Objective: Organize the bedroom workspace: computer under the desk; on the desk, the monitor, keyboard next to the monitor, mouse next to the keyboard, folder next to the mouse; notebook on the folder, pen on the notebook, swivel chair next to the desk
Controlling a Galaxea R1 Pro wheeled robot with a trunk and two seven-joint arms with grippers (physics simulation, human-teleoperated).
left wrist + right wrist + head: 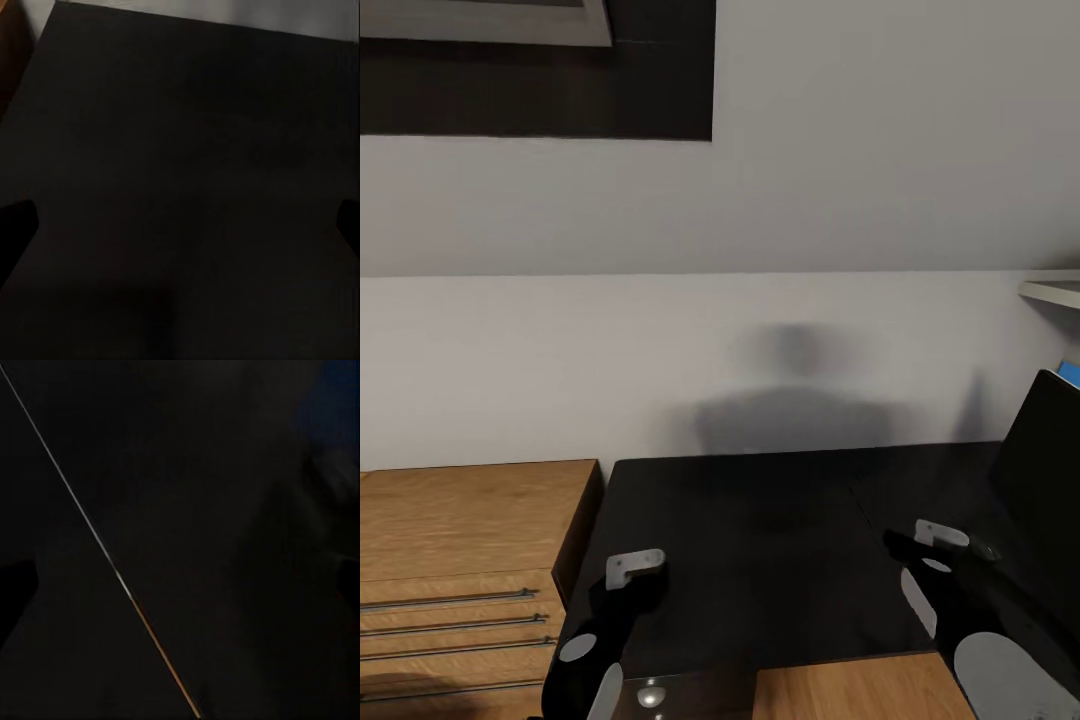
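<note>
Desk [760, 540] glossy black; monitor [1050, 470] black.

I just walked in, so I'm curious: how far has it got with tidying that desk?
Early days, it seems. The monitor already stands on the desk, at its right end. Nothing is in hand: the left gripper and right gripper hover over the black top, with nothing seen between the fingers. The top beside the monitor is bare, so keyboard, mouse, folder, notebook and pen all look left to place.

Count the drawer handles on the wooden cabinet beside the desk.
4 on the wooden cabinet: top handle, middle handle, lower handle, bottom handle. The fourth handle sits near the frame's bottom; more may be cut off.
</note>
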